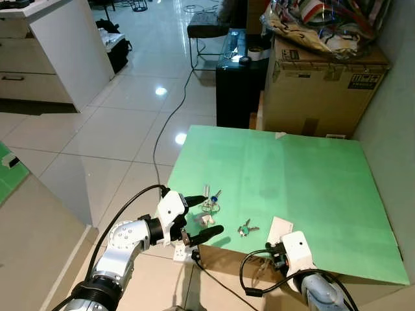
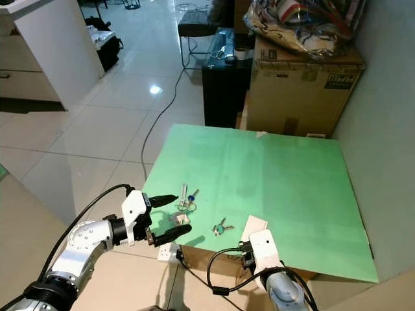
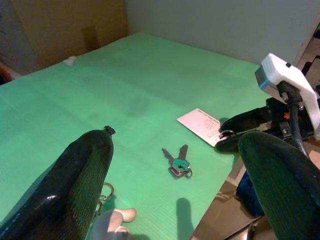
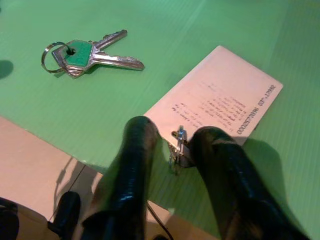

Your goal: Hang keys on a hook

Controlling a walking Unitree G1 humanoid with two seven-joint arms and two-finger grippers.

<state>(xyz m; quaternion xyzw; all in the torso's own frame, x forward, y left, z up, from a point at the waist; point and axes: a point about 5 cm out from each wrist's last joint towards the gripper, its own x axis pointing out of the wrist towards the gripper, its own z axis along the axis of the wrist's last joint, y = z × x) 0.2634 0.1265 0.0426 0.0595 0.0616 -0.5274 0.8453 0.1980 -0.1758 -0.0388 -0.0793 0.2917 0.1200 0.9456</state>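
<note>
Lying between spread left claw [image 1: 202, 219] and right claw [image 4: 167, 145]: keys [image 1: 246, 227].

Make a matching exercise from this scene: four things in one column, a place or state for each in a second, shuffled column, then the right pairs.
1. green-capped keys
2. printed card
3. left end effector
4. cardboard box

A. open, at the board's near left corner
B. beyond the board's far edge
C. lying between the other key bunch and the card
D. flat on the board at its near edge

1-C, 2-D, 3-A, 4-B
</note>
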